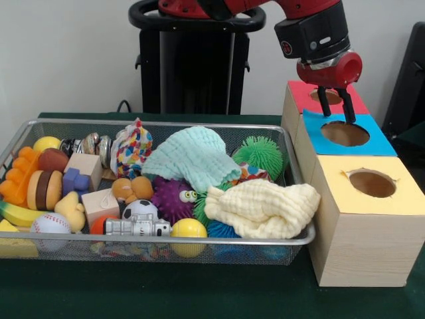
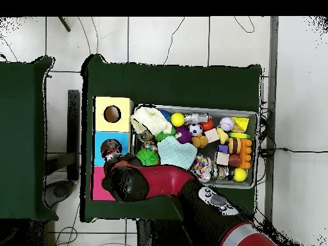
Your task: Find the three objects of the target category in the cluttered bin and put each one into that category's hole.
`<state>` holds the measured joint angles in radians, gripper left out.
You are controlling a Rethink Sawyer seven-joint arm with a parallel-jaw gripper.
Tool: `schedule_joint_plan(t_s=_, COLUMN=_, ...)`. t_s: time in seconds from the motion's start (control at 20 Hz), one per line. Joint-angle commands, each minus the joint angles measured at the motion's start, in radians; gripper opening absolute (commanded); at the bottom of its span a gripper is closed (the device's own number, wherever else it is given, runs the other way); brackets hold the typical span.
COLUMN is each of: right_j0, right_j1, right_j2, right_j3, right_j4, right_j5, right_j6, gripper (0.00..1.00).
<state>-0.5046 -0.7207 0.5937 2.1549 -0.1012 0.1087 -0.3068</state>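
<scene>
Nearest in the front view stands the yellow-topped box [image 1: 368, 219], its round hole [image 1: 372, 183] open and unblocked. Just left of it sits the wire mesh bin [image 1: 159, 247], packed full. Along the bin's near edge lie a baseball [image 1: 50, 223], a silver toy robot [image 1: 138, 227], a yellow ball [image 1: 188, 229] and a folded cream cloth [image 1: 262, 209], which partly covers a blue spiky ball [image 1: 221, 230]. Behind these are a soccer ball [image 1: 140, 209], a purple spiky ball with eyes [image 1: 171, 198], a wooden cube [image 1: 99, 203], a toy burger [image 1: 44, 189] and a blue block [image 1: 76, 181]. A mint-green cloth [image 1: 194, 157] lies over the middle of the bin, hiding whatever is under it (which pieces belong to the target category cannot be told from the pictures). Farther back sit a green spiky ball [image 1: 259, 155] and a colourful patterned pouch [image 1: 133, 149].

Behind the yellow box comes the blue-topped box [image 1: 342, 137], then the red-topped box [image 1: 312, 100]. The gripper [image 1: 335, 109] hangs over the boundary of these two, its two dark fingers [image 1: 347, 106] pointing down, slightly parted, with nothing between them. In the overhead view the red arm [image 2: 160, 182] crosses above the red-topped box and hides most of it.
</scene>
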Motion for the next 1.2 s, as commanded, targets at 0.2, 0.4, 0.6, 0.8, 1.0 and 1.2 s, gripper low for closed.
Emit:
schedule_joint_plan(t_s=0.2, right_j0=-0.029, right_j1=-0.005, right_j2=-0.016, right_j3=-0.049, right_j4=-0.033, right_j5=-0.006, right_j6=0.290, gripper=1.00)
schedule_joint_plan(t_s=0.4, right_j0=-0.129, right_j1=-0.130, right_j2=0.085, right_j3=0.046, right_j4=0.008, right_j5=0.085, right_j6=0.298, gripper=1.00)
schedule_joint_plan(t_s=0.6, right_j0=-0.150, right_j1=-0.213, right_j2=0.107, right_j3=0.085, right_j4=0.053, right_j5=0.104, right_j6=0.342, gripper=1.00)
schedule_joint_plan(t_s=0.8, right_j0=-0.123, right_j1=-0.228, right_j2=0.062, right_j3=0.067, right_j4=0.081, right_j5=0.138, right_j6=0.349, gripper=1.00)
schedule_joint_plan(t_s=1.0, right_j0=-0.138, right_j1=-0.213, right_j2=0.069, right_j3=0.073, right_j4=0.076, right_j5=0.118, right_j6=0.343, gripper=1.00)
schedule_joint_plan(t_s=1.2, right_j0=-0.147, right_j1=-0.193, right_j2=0.081, right_j3=0.077, right_j4=0.077, right_j5=0.102, right_j6=0.348, gripper=1.00)
